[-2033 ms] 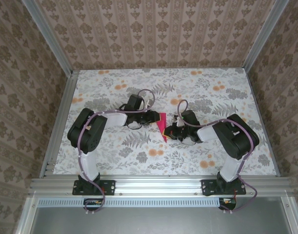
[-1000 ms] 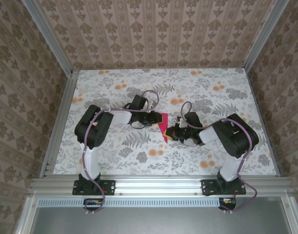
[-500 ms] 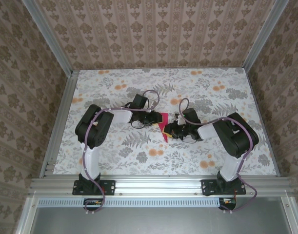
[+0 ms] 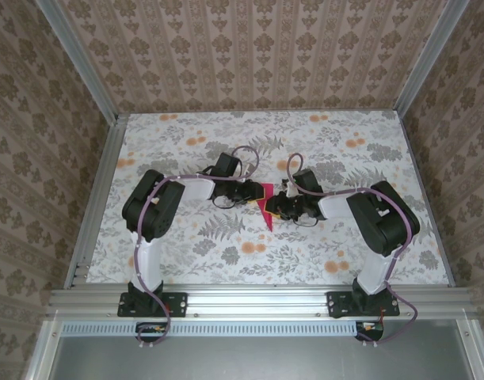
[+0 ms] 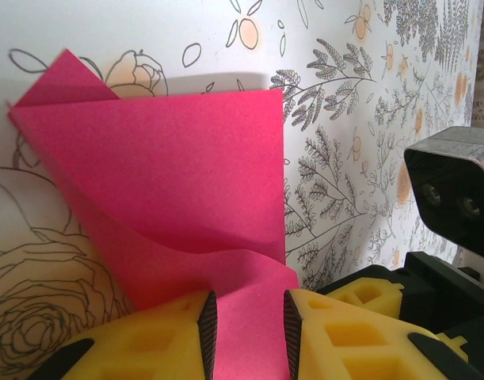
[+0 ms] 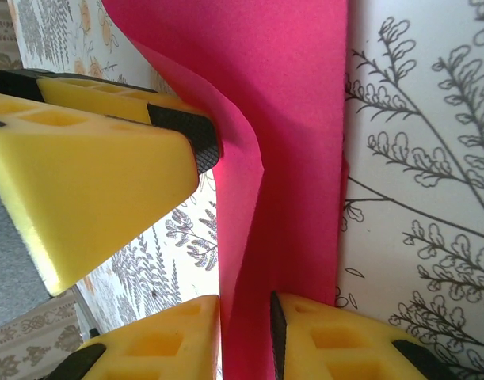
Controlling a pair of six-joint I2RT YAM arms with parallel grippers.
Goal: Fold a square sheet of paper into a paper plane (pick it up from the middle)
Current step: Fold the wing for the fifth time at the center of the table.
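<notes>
Magenta-pink and matte, a thin sheet of paper (image 4: 266, 215), partly folded, is lying near the middle of the floral-printed white tabletop (image 4: 226, 142) in the top external view. It is showing as a narrow strip tapering to a point toward the near edge. The left gripper (image 4: 252, 193) is reaching in from the left and the right gripper (image 4: 278, 207) from the right, both crowding against the sheet and hiding much of it.

In the left wrist view the sheet (image 5: 186, 174) is resting on the tabletop (image 5: 368, 119), a folded corner peeking out at its far left. Its near part is curling up off the surface toward the left gripper (image 5: 249, 309). The yellow fingers (image 5: 344, 332) are standing a narrow gap apart with pink paper spanning that gap; whether the black pads are pinching it I cannot tell. A black-and-silver camera housing (image 5: 451, 190) is sitting at the right edge.

In the right wrist view the sheet (image 6: 289, 95) is running from the top of the frame down into the right gripper (image 6: 245, 309), with a raised crease bending along it. These yellow fingers (image 6: 154, 348) are likewise standing slightly apart with paper filling the slot, and I cannot tell whether they are gripping it. The left gripper's yellow fingers (image 6: 91, 182) are lying close together at the left, one black pad touching the sheet's lifted edge. Bare tabletop (image 6: 416, 158) is showing to the right of the sheet.
</notes>
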